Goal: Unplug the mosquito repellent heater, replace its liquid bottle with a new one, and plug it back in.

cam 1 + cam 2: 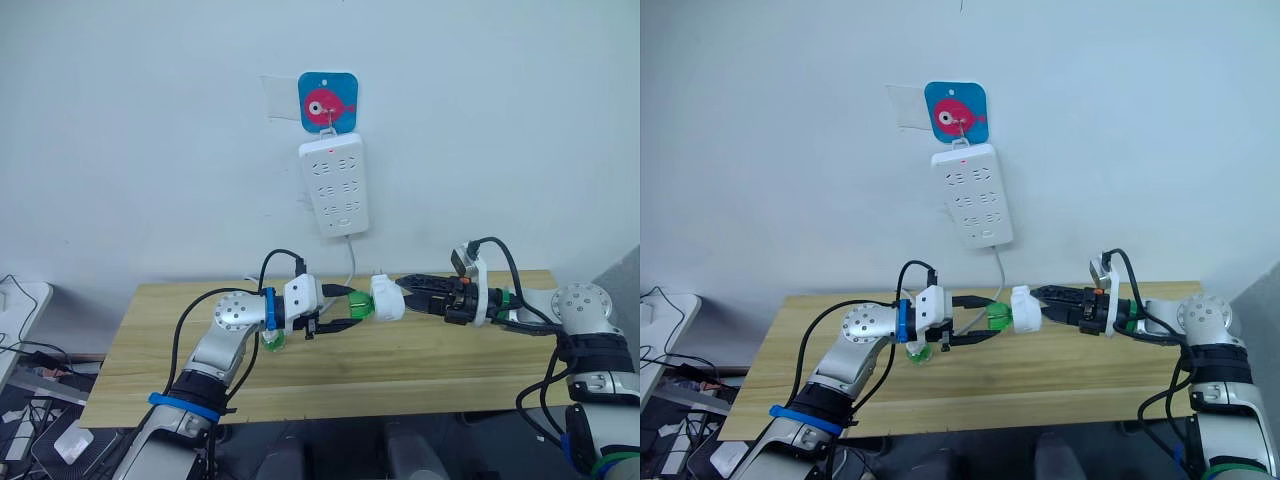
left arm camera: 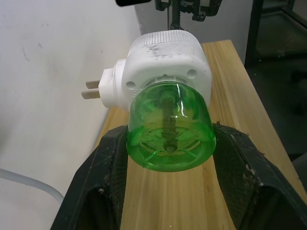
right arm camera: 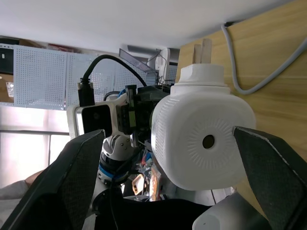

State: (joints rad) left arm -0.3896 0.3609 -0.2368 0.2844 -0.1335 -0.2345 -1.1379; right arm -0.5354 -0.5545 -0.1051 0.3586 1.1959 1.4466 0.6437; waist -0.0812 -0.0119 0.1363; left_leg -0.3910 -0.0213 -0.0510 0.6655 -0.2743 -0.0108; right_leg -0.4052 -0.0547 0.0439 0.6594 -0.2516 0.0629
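Note:
The mosquito repellent heater is a small white unit held in the air above the wooden table, clear of the power strip. A green liquid bottle is fitted into its underside. My left gripper is shut on that bottle, one finger against each side. The heater's two metal prongs are bare. My right gripper is at the heater's vent face, fingers spread wide, with a gap on one side.
The white power strip hangs on the wall from a blue hook with a pink fish. Its grey cable drops over the table. Another green bottle lies on the table under my left wrist.

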